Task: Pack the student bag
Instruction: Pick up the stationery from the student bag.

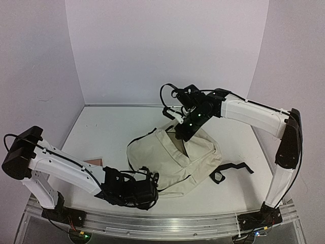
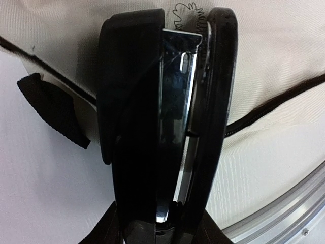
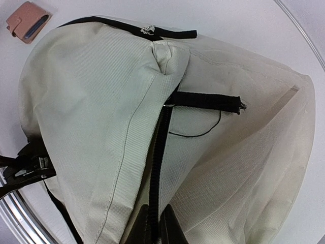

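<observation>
The student bag (image 1: 167,157) lies cream and slumped in the middle of the table. My right gripper (image 1: 184,133) is shut on the black zipper edge of its opening and holds that edge up. In the right wrist view the jaws (image 3: 155,226) pinch the zipper tape, with the bag (image 3: 91,101) spread below. My left gripper (image 1: 147,192) is low at the bag's near edge. In its wrist view a black stapler (image 2: 132,127) with a chrome inner rail fills the space between the jaws (image 2: 160,229), which press against its sides, and the bag's fabric (image 2: 284,51) lies behind.
A small pink wallet (image 3: 28,20) lies on the table left of the bag, also seen from above (image 1: 94,161). A black strap (image 1: 231,169) trails right of the bag. A black buckle (image 3: 25,168) sits at the bag's edge. The aluminium rail (image 1: 167,226) runs along the near table edge.
</observation>
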`<action>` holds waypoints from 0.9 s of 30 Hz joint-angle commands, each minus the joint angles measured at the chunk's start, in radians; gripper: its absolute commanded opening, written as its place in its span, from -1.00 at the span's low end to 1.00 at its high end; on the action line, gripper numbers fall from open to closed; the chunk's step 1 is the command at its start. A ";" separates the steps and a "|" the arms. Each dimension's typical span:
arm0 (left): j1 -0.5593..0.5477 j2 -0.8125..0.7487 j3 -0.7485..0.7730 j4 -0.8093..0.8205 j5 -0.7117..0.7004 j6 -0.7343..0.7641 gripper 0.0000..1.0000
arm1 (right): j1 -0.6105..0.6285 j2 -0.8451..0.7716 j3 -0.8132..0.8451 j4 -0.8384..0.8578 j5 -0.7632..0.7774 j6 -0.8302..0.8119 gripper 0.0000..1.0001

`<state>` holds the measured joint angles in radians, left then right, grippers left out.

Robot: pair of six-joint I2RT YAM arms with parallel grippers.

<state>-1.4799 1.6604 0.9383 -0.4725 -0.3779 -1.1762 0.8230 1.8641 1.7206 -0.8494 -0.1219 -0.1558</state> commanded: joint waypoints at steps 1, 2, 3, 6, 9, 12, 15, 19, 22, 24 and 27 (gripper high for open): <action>-0.009 -0.087 0.132 -0.084 -0.115 0.097 -0.55 | -0.005 -0.014 0.025 -0.002 -0.019 0.014 -0.88; -0.008 -0.094 0.154 -0.108 -0.129 0.117 -0.55 | -0.005 -0.016 0.026 -0.003 -0.020 0.016 -0.87; -0.008 -0.101 0.173 -0.130 -0.143 0.139 -0.54 | -0.005 -0.018 0.028 -0.003 -0.023 0.018 -0.88; 0.006 -0.108 0.247 -0.183 -0.185 0.228 -0.54 | -0.007 -0.021 0.037 -0.005 -0.033 0.024 -0.87; 0.080 -0.123 0.281 -0.167 -0.149 0.315 -0.55 | -0.010 -0.024 0.051 -0.007 -0.041 0.029 -0.87; 0.164 -0.157 0.259 -0.069 -0.078 0.414 -0.56 | -0.016 -0.022 0.071 -0.013 -0.049 0.035 -0.87; 0.225 -0.151 0.280 -0.026 -0.040 0.514 -0.57 | -0.023 -0.022 0.084 -0.016 -0.058 0.043 -0.87; 0.260 -0.092 0.360 -0.016 0.017 0.640 -0.58 | -0.033 -0.011 0.100 -0.019 -0.078 0.052 -0.87; 0.306 -0.058 0.395 -0.010 0.117 0.676 -0.60 | -0.046 -0.007 0.109 -0.017 -0.096 0.059 -0.87; 0.327 -0.046 0.400 -0.003 0.167 0.692 -0.61 | -0.056 -0.008 0.118 -0.017 -0.106 0.064 -0.86; 0.351 -0.028 0.415 -0.018 0.213 0.703 -0.62 | -0.069 -0.012 0.122 -0.016 -0.119 0.067 -0.87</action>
<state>-1.1665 1.6218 1.2835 -0.5411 -0.2508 -0.5434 0.7732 1.8660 1.7762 -0.8882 -0.2014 -0.1092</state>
